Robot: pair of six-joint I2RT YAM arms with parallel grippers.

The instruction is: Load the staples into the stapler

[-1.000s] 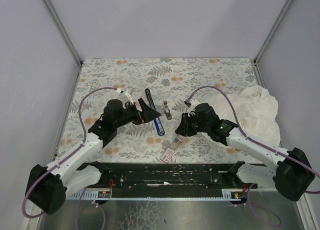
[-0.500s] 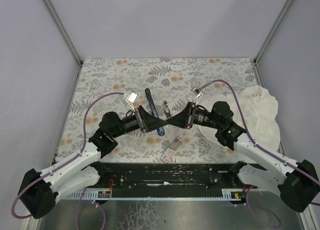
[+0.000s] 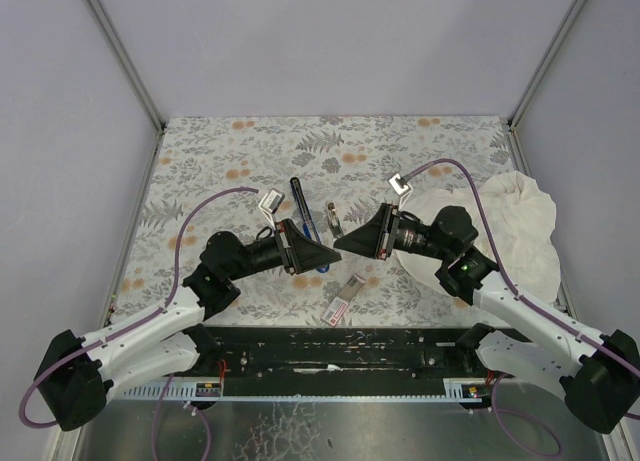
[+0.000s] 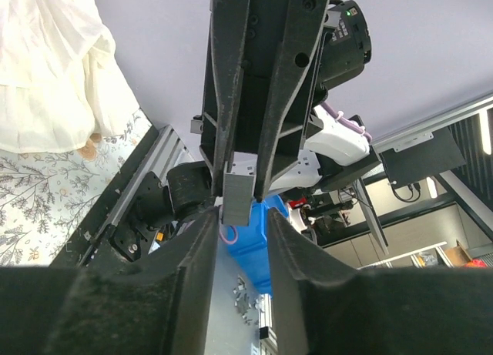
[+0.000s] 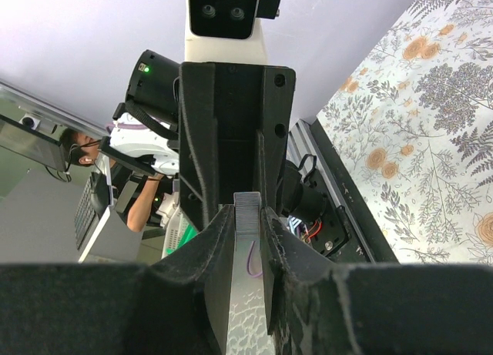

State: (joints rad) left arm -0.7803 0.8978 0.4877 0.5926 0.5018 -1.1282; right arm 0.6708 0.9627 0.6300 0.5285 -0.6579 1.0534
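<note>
My two grippers meet tip to tip above the middle of the table, left gripper point(image 3: 322, 253) facing right gripper point(image 3: 340, 243). In the right wrist view my right gripper point(image 5: 246, 216) is shut on a grey ribbed strip of staples point(image 5: 248, 205). In the left wrist view the strip point(image 4: 237, 197) pokes between the fingertips of my left gripper point(image 4: 239, 220), whose jaws stand a little wider than it, with a gap on one side. The slim blue stapler point(image 3: 300, 203) lies on the table behind the left gripper, partly hidden. The white staple box with a pink label point(image 3: 342, 301) lies near the front edge.
A small metal piece point(image 3: 335, 221) lies beside the stapler. A crumpled white cloth point(image 3: 515, 231) is heaped at the right edge and shows as the cloth point(image 4: 54, 62) in the left wrist view. The black rail point(image 3: 330, 346) runs along the near edge.
Both grippers lifted off the table and turned to face each other. The left jaws narrowed around the strip's free end, while the right grip stayed the same.
</note>
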